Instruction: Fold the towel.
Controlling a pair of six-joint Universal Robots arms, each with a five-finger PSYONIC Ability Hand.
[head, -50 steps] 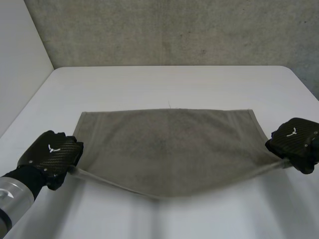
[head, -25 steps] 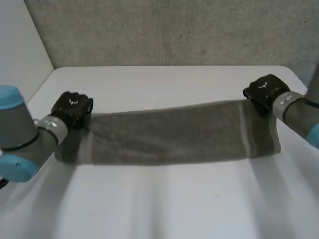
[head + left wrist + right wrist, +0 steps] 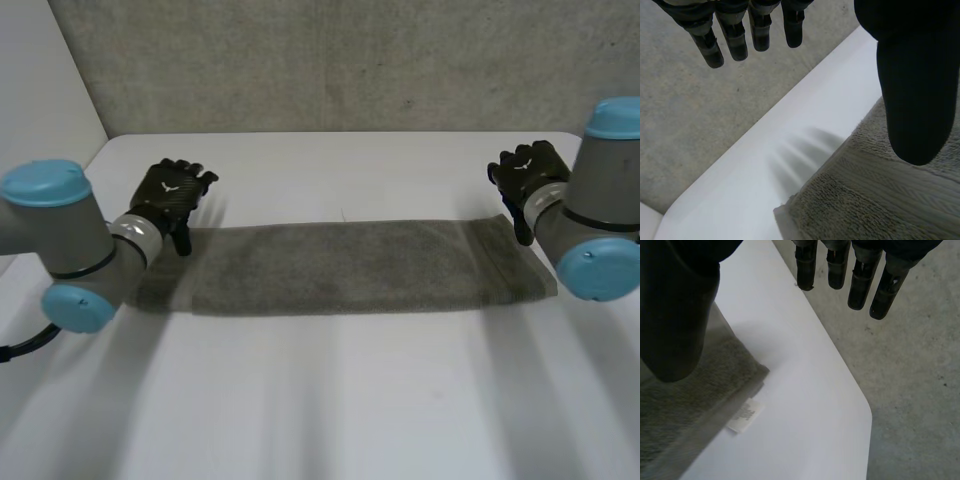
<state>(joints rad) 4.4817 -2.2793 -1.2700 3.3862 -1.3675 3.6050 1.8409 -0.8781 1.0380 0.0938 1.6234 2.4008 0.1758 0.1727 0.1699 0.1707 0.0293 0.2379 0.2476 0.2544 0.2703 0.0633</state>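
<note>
The grey towel (image 3: pixel 340 267) lies flat on the white worktop (image 3: pixel 330 400) as a long narrow band running from side to side.

The left robot hand (image 3: pixel 172 195) is at the band's far left corner. Its fingers (image 3: pixel 735 35) are straight and spread, the thumb is set apart, and it holds nothing.

The right robot hand (image 3: pixel 528 172) is at the far right corner. Its fingers (image 3: pixel 840 265) are likewise straight and spread, and it grips no cloth.

A small white label (image 3: pixel 744 415) projects from the towel's edge beside that right corner.
</note>
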